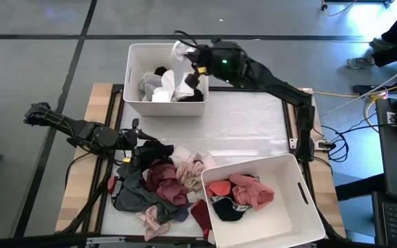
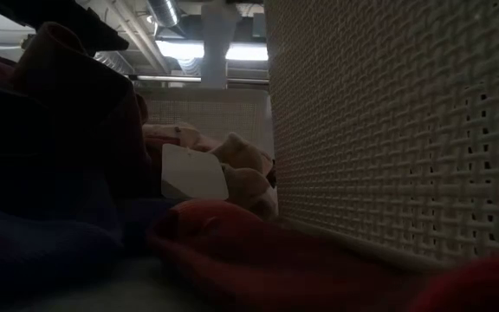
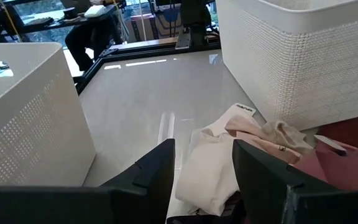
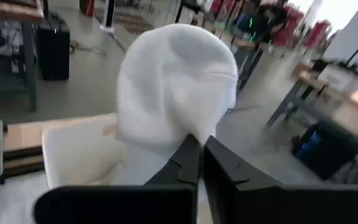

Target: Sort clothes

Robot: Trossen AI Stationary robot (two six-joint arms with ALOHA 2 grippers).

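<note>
Pinching a white garment (image 4: pixel 176 87) between its closed fingers, the right gripper (image 1: pixel 193 60) hung over the far bin (image 1: pixel 135 54), near that bin's right wall; the cloth stood up from the fingertips in a rounded bunch, clear of the bin's contents; inside the far bin lay grey, white and black pieces (image 1: pixel 171 86), heaped toward its near wall; this bin sat at the far left part of the tabletop (image 1: pixel 247 127).

The left gripper (image 1: pixel 138 140) reached in from the left edge of the tabletop and sat at the far left side of the unsorted pile (image 1: pixel 160 186); its fingers (image 3: pixel 157 171) were spread apart with nothing between them, a cream garment (image 3: pixel 213 162) lying on the tabletop just beyond and under them; a small white tag (image 3: pixel 244 109) showed at that garment's far end, and a beige piece (image 3: pixel 272 137) lay beside it, touching the wall of the near bin (image 1: pixel 302 207).

The pile of clothes, black, maroon, pink, purple and grey, covered the near left part of the tabletop, pressed against the near bin's left wall; the near bin, at the near right corner, held pink, red and black pieces (image 1: pixel 243 194); the middle of the tabletop between the two bins lay bare.
</note>
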